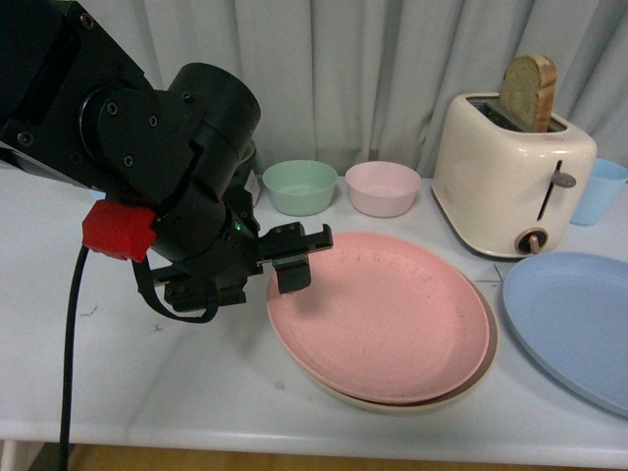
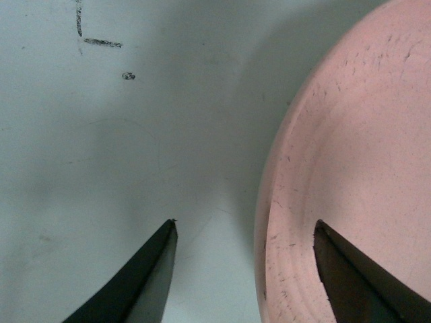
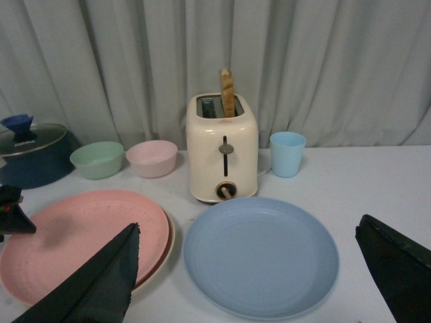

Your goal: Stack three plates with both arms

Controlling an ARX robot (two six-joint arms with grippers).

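The pink plate (image 1: 378, 319) sits on the cream plate (image 1: 392, 404) on the bench (image 1: 147, 383). The blue plate (image 1: 574, 324) lies apart to the right, beside the toaster (image 1: 510, 172). The left jaws gape across the pink rim, gripping nothing. The right jaws are spread wide, facing the blue plate. It looks light, stiff and slick, probably best pinched at its raised rim.

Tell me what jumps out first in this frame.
The bulky black left arm fills the left of the front view, its open gripper straddling the pink plate at its rim. That plate already sits on the cream plate at centre, while the blue plate lies alone to the right. Behind, a toaster holds a slice of bread.
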